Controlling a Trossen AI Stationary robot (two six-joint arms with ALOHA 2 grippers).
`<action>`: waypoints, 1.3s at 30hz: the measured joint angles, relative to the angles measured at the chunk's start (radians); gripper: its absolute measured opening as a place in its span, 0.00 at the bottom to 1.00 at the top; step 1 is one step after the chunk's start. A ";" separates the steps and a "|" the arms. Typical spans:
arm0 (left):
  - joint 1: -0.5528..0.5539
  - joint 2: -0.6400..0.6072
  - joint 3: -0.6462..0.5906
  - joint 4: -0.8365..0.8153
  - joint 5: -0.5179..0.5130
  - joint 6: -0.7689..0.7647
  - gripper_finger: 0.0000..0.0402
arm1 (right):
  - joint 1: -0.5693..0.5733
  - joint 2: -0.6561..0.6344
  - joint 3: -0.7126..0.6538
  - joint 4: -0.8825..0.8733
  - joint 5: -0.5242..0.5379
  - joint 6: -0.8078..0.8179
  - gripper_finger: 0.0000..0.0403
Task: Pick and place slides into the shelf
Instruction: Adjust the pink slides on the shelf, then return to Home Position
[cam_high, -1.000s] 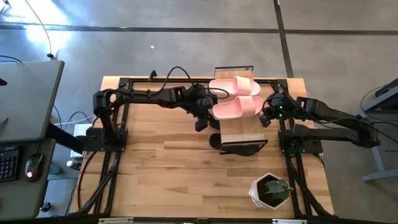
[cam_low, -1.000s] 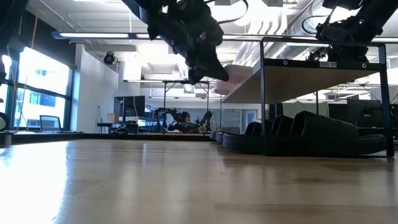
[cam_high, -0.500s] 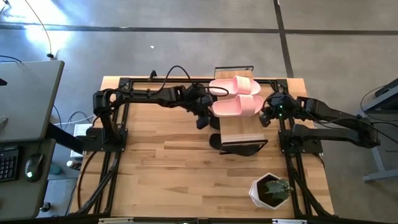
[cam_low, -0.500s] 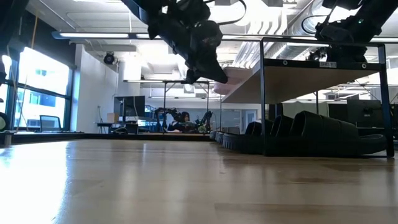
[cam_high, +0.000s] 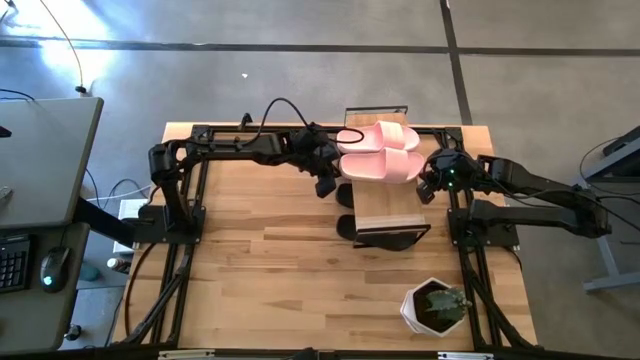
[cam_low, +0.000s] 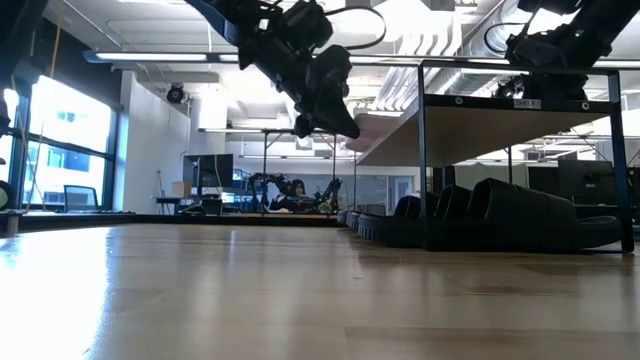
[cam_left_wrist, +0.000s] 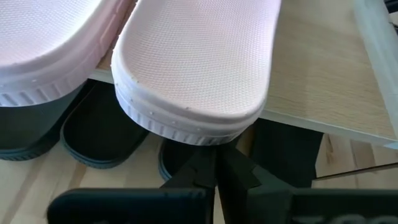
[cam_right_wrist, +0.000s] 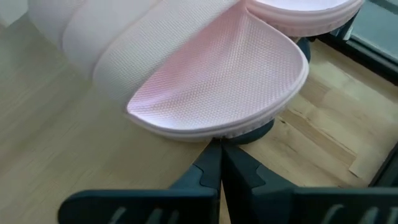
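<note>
We can only partly see the black slides (cam_low: 500, 215): from above the shelf (cam_high: 388, 208) plank covers them, and they show as dark shapes on the desk (cam_high: 270, 270) beneath it in the low view. Both pink slides (cam_high: 382, 150) lie side by side on the shelf's top plank. The left claw (cam_high: 323, 185) sits just beside the shelf's left edge, fingers (cam_left_wrist: 211, 174) pressed together on nothing, close under a pink heel. The right claw (cam_high: 428, 188) waits at the shelf's right side, fingers (cam_right_wrist: 217, 168) likewise together and empty
</note>
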 joint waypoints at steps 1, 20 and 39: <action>0.000 0.000 0.000 0.000 0.000 0.000 0.00 | 0.000 0.000 0.000 0.001 0.009 0.000 0.00; 0.000 0.000 0.001 -0.074 0.005 -0.002 0.00 | 0.000 -0.004 0.000 -0.027 0.017 0.026 0.00; -0.137 -0.010 -0.233 -0.174 0.135 -0.083 0.00 | 0.000 -0.212 0.000 -0.130 0.016 0.069 0.00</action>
